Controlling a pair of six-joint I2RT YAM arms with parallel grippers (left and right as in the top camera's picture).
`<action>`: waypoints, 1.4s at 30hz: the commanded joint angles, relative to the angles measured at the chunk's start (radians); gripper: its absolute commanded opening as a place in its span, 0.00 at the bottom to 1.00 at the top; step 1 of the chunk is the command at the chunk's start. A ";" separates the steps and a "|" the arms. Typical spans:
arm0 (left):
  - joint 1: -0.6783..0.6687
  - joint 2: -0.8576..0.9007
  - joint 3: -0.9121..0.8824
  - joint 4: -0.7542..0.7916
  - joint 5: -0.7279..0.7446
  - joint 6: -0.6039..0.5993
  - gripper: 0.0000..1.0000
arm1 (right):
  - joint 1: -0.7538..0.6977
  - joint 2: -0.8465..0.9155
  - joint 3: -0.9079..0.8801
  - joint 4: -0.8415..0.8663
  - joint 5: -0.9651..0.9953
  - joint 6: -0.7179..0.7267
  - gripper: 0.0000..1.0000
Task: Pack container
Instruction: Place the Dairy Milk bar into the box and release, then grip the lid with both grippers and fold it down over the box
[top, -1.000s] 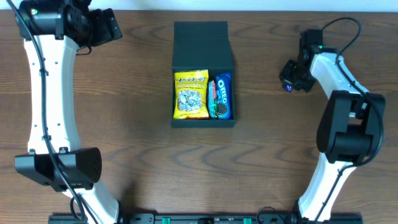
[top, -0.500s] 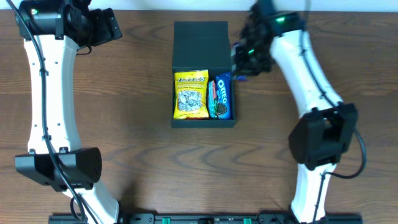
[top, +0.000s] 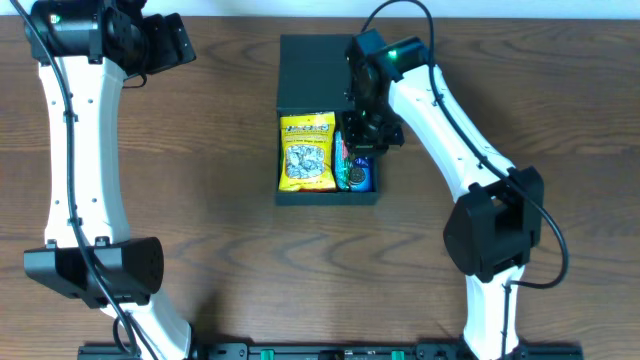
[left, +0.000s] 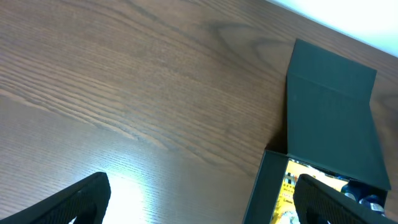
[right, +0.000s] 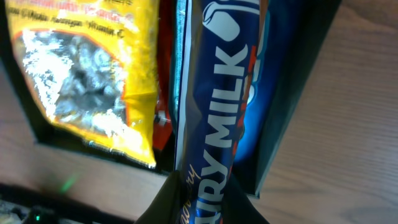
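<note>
Container (top: 322, 70) partly behind right fingers (right: 163, 202) and their chocolate bar (right: 214, 124)

One container (top: 320, 65), three snack packets (top: 307, 152), one chocolate bar (right: 217, 124).

The wooden table (top: 220, 200) is dark brown with a long grain; a pale strip (top: 250, 8) runs along its far edge, and a black rail (top: 330, 352) with green bits sits at the near one. Inside the container (top: 322, 70) 3 packets lie side by side: a yellow snack packet (top: 307, 152) on the left, a thin teal packet (right: 163, 74) beside it, a blue biscuit packet (top: 360, 178) on the right; a Dairy Milk bar (right: 214, 124), dark blue, runs lengthwise over the teal and blue ones.
</note>
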 joint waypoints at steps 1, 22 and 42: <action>0.003 -0.005 0.021 -0.002 -0.018 0.004 0.95 | 0.017 -0.019 -0.040 0.044 0.016 0.045 0.19; -0.057 -0.001 -0.361 0.459 0.158 -0.015 0.25 | -0.101 -0.086 0.015 0.277 0.198 -0.008 0.64; -0.141 0.284 -0.382 0.798 0.369 -0.259 0.05 | -0.377 0.130 0.008 0.700 -0.248 0.106 0.01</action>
